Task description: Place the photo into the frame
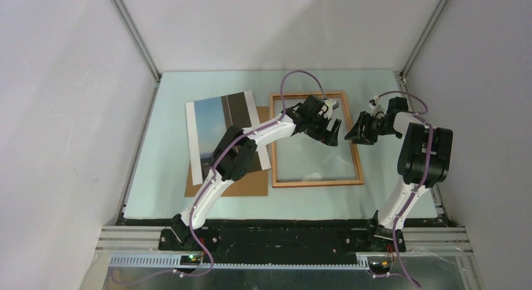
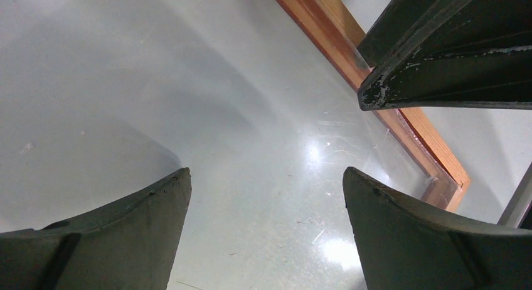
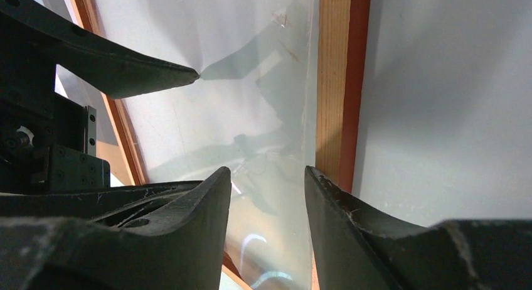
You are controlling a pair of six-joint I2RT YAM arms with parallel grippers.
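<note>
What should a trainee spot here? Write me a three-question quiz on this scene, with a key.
1. True or false: the photo already lies inside the frame.
2. What does the photo partly rest on? A) the brown backing board B) the frame's moulding C) an arm's base
3. In the top view, on which side of the frame does the photo lie?

Key: 1 false; 2 A; 3 left.

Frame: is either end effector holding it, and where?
Nothing held. Left end effector stands open over the frame; right end effector open beside its right rail.
</note>
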